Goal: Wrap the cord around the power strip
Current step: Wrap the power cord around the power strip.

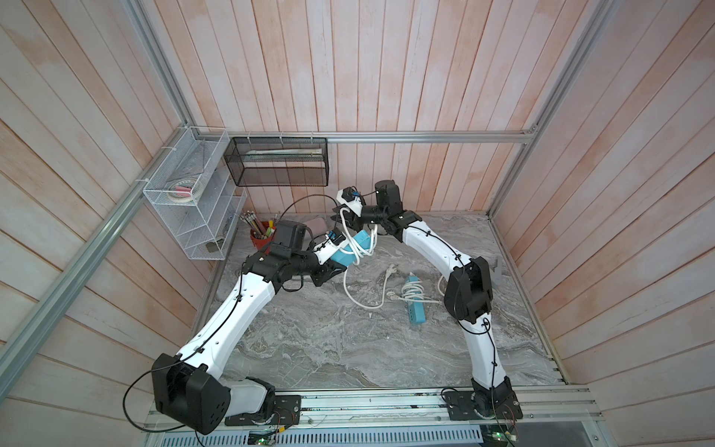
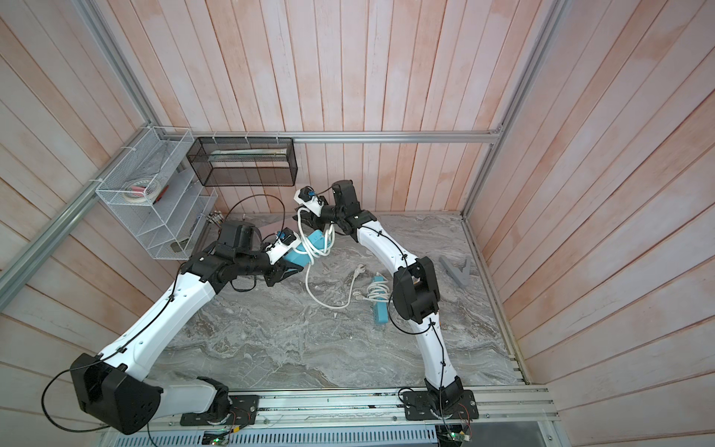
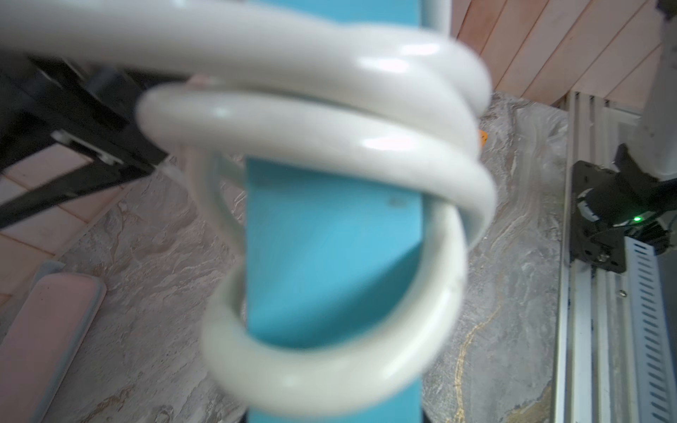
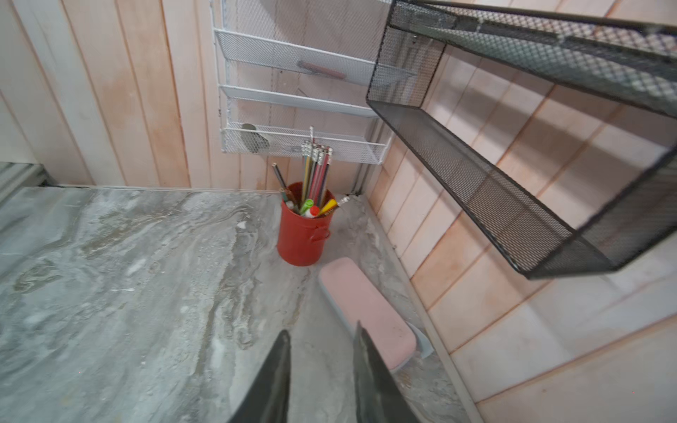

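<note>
Nearest, right of centre in both top views, a second blue power strip (image 1: 418,313) lies flat on the marble table (image 1: 309,348) with its own lead bundled across it. Just beyond it, the loose tail of the white cord (image 3: 348,146) sags onto the table and ends in the plug (image 1: 392,269). Higher up, near the middle of the frame, the left gripper (image 1: 337,267) is clamped on 1 end of the power strip (image 3: 329,238) and holds it clear of the table, tilted up toward the right arm. About 3 loops circle the strip's body, slack and overlapping in the left wrist view. Further back, the right gripper (image 1: 340,221) sits just beside the strip's far end. Its wrist view shows the jaws parted with nothing between them. Against the far wall stand a red pen cup (image 4: 304,238) and a pink case (image 4: 366,311).

The strip looks light, rigid and smooth, so an end clamp suits it, though a hard tug may twist it in the jaws. The cord looks thick and springy and its loops will likely try to uncoil. The best hold is probably on the tail, close to the last loop rather than at the plug
</note>
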Tool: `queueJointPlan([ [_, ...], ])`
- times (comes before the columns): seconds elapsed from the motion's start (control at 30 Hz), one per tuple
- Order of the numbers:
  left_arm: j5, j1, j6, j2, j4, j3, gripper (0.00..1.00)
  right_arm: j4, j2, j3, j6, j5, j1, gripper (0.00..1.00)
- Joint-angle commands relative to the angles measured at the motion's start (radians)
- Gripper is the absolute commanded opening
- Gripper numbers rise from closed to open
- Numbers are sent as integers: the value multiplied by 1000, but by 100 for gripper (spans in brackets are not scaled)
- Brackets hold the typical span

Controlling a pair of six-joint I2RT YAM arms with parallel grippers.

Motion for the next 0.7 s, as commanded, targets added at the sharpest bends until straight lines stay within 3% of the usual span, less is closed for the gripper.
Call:
queueJointPlan([
  [0.0, 164, 2, -28, -72, 127, 18, 0, 436, -67, -241, 307, 115, -33, 45],
  [0.17, 140, 14, -83, -94, 191, 7, 0, 510, -109, -393, 426, 288, -24, 62],
  [0.27, 113, 22, -133, -112, 264, -23, 0, 544, -144, -492, 504, 316, -15, 68],
  [0.5, 75, 32, -198, -100, 344, -18, 0, 662, -198, -682, 636, 455, 28, 74],
  [0.67, 35, 35, -202, -96, 355, -16, 0, 649, -179, -711, 660, 505, 37, 73],
])
